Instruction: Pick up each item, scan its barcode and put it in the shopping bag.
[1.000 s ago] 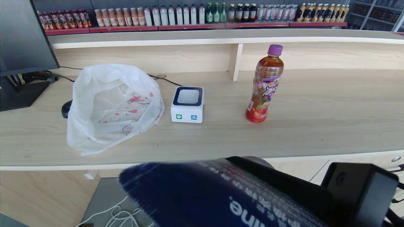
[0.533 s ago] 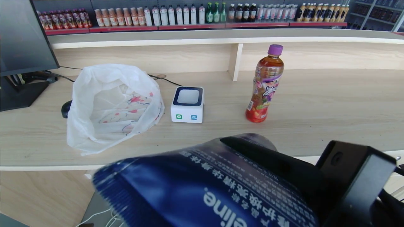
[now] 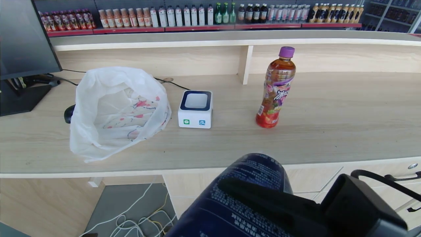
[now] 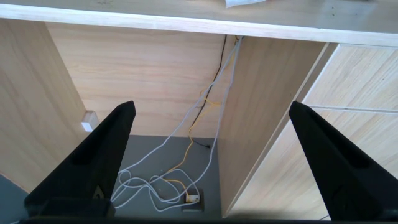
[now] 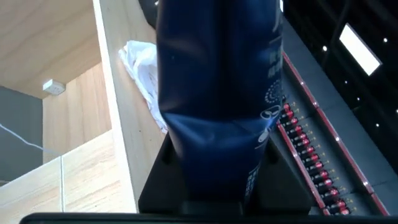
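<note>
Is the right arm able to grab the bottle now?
Probably not: the right gripper is shut on the pouch, so it has no free grip. The bottle itself stands unobstructed.

The blue pouch [image 3: 210, 214] is cut off by the head view's bottom edge.

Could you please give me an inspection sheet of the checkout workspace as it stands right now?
Surface: light wooden counter, flat.
Job's things: white shopping bag open, left of the scanner; tea bottle upright on the scanner's right; blue pouch held in front of the counter's near edge.
Clutter: black object partly hidden behind the bag; monitor at far left.
Tools: right tool shut on the pouch; left tool open, just above counter level.
Cables: cable on the counter behind the scanner; loose cables on the floor.
Surroundings: shelves of drinks behind.
</note>
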Controlling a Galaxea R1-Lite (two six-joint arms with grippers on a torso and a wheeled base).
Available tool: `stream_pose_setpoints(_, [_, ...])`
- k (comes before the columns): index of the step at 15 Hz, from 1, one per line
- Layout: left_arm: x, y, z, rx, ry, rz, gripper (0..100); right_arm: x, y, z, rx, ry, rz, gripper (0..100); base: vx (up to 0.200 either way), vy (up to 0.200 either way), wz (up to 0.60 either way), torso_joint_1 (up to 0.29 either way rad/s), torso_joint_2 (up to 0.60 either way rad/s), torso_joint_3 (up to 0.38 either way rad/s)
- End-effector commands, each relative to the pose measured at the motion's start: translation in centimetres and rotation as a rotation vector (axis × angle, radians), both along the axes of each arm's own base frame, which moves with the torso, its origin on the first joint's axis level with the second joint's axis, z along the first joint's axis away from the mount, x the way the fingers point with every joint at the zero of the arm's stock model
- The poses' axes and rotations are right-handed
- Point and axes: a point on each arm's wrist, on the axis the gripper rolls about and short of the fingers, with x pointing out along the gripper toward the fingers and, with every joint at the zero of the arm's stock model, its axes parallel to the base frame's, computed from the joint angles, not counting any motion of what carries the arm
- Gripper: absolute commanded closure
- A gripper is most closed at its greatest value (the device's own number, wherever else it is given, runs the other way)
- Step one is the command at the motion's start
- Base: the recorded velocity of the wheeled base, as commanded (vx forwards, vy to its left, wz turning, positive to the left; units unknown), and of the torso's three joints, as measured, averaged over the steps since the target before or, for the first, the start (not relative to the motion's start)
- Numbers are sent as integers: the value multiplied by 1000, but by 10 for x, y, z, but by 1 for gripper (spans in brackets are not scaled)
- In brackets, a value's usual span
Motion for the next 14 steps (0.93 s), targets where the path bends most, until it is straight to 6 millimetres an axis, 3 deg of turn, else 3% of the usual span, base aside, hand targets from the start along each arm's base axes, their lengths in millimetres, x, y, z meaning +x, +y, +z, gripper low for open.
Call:
stream_pose_setpoints(1, [0,0,0,0,0,2,0,-1,3,-7,-46,-35,10,100,0,0,0,0,0,0])
stream_pose_setpoints(8, [0,0,0,0,0,0,0,4,2,-11,-175,-262,-58,100,0,0,0,0,0,0])
stream_pose_setpoints(11, [0,0,0,0,0,0,0,15,12,7,-164,-372,-119,100,0,0,0,0,0,0])
stream_pose_setpoints(14, [0,0,0,0,0,0,0,15,12,12,-178,-439,-140,100,0,0,0,0,0,0])
